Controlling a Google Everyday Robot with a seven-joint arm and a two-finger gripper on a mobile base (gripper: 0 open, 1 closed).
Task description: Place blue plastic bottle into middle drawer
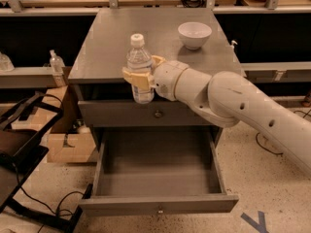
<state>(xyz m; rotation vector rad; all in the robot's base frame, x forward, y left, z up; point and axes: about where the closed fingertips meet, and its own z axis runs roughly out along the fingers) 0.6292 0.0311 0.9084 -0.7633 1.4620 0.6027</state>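
Step in hand, as judged: carry over, then lower into drawer.

- Slim clear plastic bottle with white cap and pale blue label (pixel 139 57): upright, seemingly lifted off grey cabinet top (pixel 107 42), hanging at its front edge.
- Cream two-finger gripper (pixel 141 79): fingers pinching bottle's middle, arm from 3 o'clock.
- Wide shallow grey open drawer (pixel 155 174): 6 o'clock of gripper, well apart.
- Advice: bring bottle out past knobbed upper drawer front (pixel 158 111), descend toward 6 o'clock, hold vertical, release only near drawer floor.
- White bowl (pixel 194 34): 1 o'clock of gripper, well apart, no obstacle.

White rounded arm (pixel 243 106), cream jaws at cabinet's (pixel 107 47) front edge
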